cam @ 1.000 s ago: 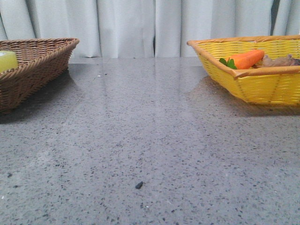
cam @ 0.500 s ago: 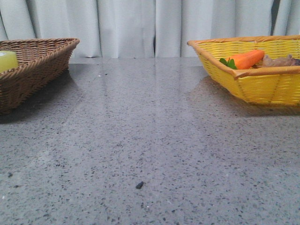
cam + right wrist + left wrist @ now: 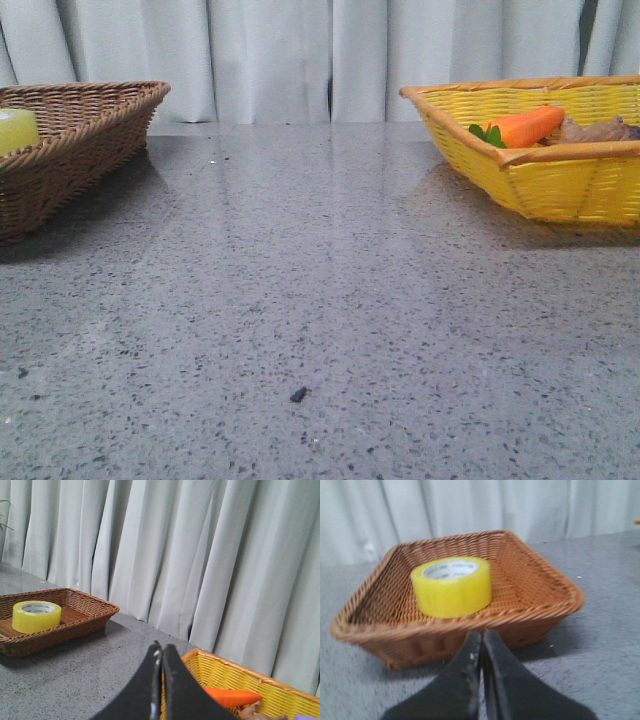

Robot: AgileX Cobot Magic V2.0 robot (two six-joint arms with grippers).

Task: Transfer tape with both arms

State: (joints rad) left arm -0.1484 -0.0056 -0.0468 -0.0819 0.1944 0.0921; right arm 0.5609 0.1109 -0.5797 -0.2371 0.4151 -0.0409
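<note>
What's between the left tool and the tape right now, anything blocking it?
Only the brown basket's near wall. The tape lies flat inside the basket, behind that rim, and the left tool, shut, sits low in front of it. Nothing lies on or over the tape.

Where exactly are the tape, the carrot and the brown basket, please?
tape (image 3: pixel 451 587), left wrist view, yellow side wall.
carrot (image 3: pixel 525 126), front view, orange body.
brown basket (image 3: pixel 535 607), left wrist view, near rim.
</note>
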